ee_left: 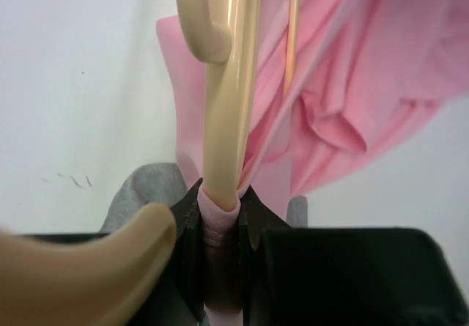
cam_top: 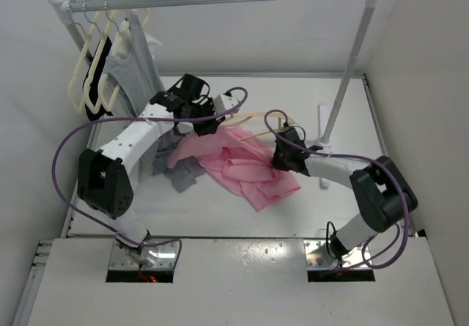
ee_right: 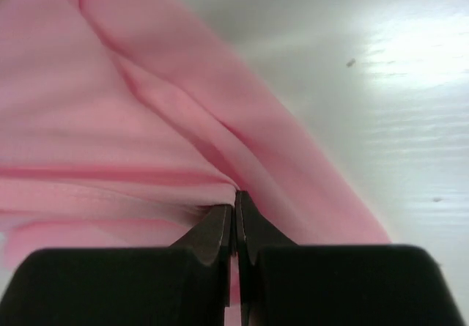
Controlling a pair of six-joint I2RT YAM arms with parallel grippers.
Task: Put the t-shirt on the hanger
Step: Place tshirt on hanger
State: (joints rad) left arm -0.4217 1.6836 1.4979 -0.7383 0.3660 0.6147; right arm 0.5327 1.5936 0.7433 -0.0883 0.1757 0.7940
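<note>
T-shirt cloth is pinched in my right claw, the rest heaped beyond it on the worktop. My left claw clamps the hanger with pink trapped alongside. Pulling apart could, I judge, jam that trapped cloth or slip my pinch. Both forearms reach low, claws roughly facing.

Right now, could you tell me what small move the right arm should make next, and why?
Probably raise the right gripper with its pinched fold toward the hanger. It is shut on the t-shirt, the left gripper clamps the hanger with pink cloth alongside, and most of the shirt lies bunched on the table.
</note>
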